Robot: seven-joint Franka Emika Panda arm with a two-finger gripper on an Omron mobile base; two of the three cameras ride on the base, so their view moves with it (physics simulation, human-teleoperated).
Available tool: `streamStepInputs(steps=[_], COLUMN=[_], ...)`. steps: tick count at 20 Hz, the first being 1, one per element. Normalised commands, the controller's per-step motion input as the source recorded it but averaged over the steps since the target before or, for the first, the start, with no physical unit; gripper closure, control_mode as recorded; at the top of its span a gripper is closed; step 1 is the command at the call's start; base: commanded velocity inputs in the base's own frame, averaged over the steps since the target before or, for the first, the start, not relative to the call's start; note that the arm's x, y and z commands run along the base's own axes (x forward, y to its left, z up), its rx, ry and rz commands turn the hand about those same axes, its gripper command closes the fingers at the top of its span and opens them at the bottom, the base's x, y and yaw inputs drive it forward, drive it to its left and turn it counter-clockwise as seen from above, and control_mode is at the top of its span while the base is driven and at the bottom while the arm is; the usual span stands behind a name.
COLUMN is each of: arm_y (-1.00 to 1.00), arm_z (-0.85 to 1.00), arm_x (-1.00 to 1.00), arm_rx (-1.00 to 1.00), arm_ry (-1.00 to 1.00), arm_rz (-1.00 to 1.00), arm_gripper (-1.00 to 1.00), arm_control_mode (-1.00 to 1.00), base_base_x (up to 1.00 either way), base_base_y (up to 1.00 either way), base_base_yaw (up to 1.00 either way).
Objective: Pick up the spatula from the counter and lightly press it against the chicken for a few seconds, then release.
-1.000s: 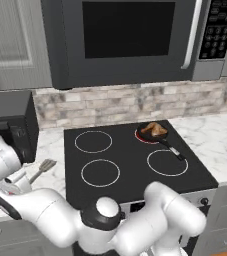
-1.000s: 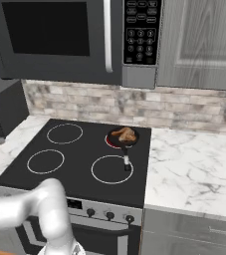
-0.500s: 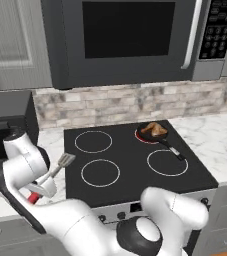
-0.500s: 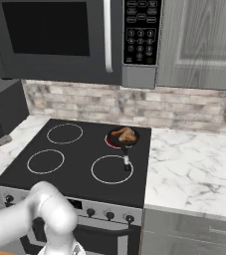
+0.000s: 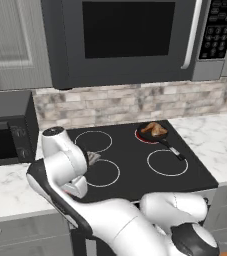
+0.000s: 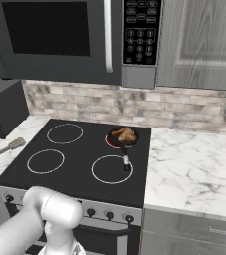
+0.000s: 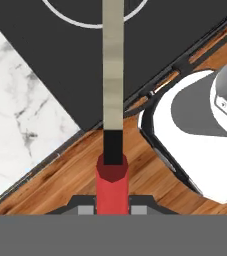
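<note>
The spatula [image 7: 113, 100] is held up by the front left corner of the stovetop [image 5: 135, 170], my gripper [image 7: 113, 207] clamped on its red handle. The chicken [image 5: 156, 130] sits in a pan [image 5: 146, 136] on the back right burner. Pickup looks done; next I carry across and lower gently.

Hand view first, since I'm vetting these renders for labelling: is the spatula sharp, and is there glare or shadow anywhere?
Hand view: the spatula is soft-edged, its shaft banded in shade. Left base view: flat, even light, slightly blurry, no glare on the microwave door. Right base view: equally soft, the chicken a smeared brown blob.
</note>
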Motion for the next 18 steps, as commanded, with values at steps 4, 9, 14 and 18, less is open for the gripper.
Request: streamStepInputs(steps=[4, 9, 14, 18], arm_y=[-0.68, -0.70, -0.74, -0.65], arm_z=[0.44, 0.54, 0.40, 0.14], arm_x=[-0.29, -0.22, -0.12, 0.00], arm_rx=[0.01, 0.02, 0.02, 0.01], arm_ry=[0.00, 0.00, 0.00, 0.00], arm_rz=[0.00, 0.00, 0.00, 0.00], arm_gripper=[1.00, 1.00, 1.00, 1.00], arm_control_mode=[-1.00, -1.00, -1.00, -1.00], base_base_x=[0.00, 0.00, 0.00, 0.00], base_base_y=[0.00, 0.00, 0.00, 0.00], base_base_yaw=[0.00, 0.00, 0.00, 0.00])
